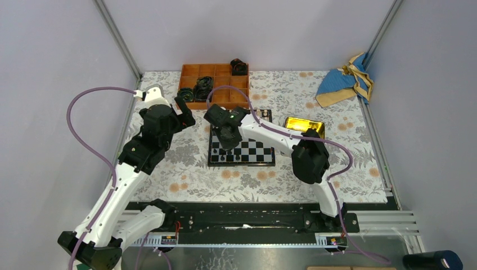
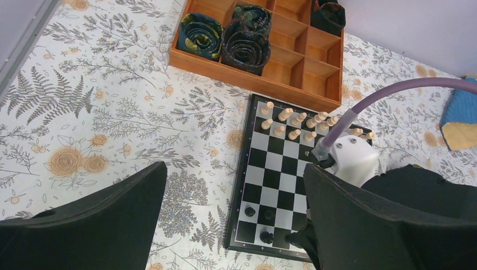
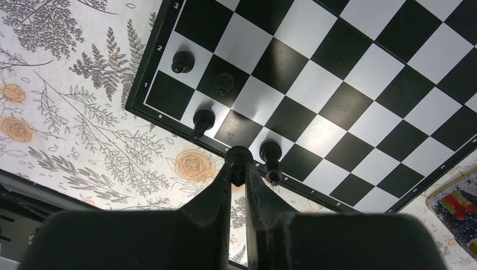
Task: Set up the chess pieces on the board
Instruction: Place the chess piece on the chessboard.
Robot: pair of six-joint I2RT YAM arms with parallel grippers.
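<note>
1. Clamping a tiny black chessman (image 3: 238, 159), the right gripper (image 3: 238, 175) hangs at the edge of the black-and-white checkered board (image 3: 315, 84).
2. Advise lowering plumb, clear of the adjacent black piece (image 3: 271, 154).
3. Left gripper (image 2: 232, 177) gapes, empty.

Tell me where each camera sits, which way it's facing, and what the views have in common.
Top external: above and behind the bases, looking down on the table; both arms show, with left claw and right claw.
Left wrist: up beside the board, looking down at it and the wooden tray; its open fingers frame the bottom.
Right wrist: low over the board's corner, looking down; its fingers pinch a black chess piece.
Shared: all see the board; both wrist views catch its corner's black chess pieces.
</note>
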